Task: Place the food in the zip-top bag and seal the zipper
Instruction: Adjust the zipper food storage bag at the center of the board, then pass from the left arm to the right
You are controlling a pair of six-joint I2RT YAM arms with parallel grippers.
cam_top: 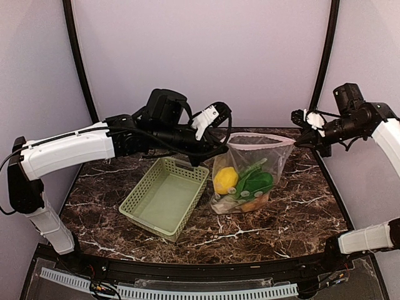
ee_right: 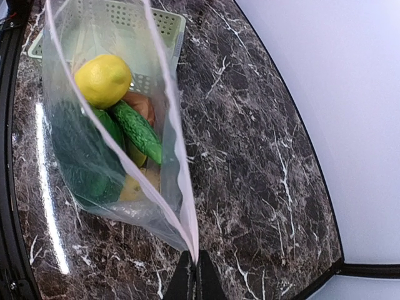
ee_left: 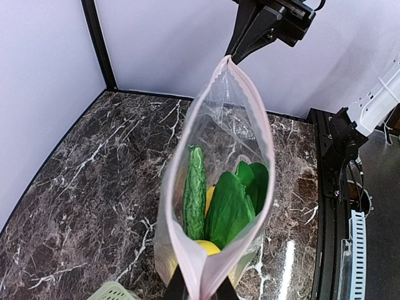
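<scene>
– Two grippers on the zip-top bag [cam_top: 269, 156]. Left gripper [ee_left: 201, 289] clamped on one end of the zipper [ee_right: 178, 156], right gripper [ee_right: 195, 278] pinched shut on the other.
– Food?
– In the bag: lemon [ee_right: 103, 80], cucumber [ee_left: 194, 190], bok choy [ee_left: 231, 209]. Bag upright on the table [cam_top: 294, 212], just beside the basket [cam_top: 187, 172]. Mouth gapes; loading looks done, seal not begun.
– Next?
– Prob. pull both ends apart till the mouth flattens, then press the zipper shut. Dark marble top, pale lilac walls [cam_top: 187, 50], black posts [ee_left: 100, 44].

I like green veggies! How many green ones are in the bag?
2. The cucumber lies aslant inside the bag, and the bok choy sits right beside it. More could be hidden underneath.
</scene>
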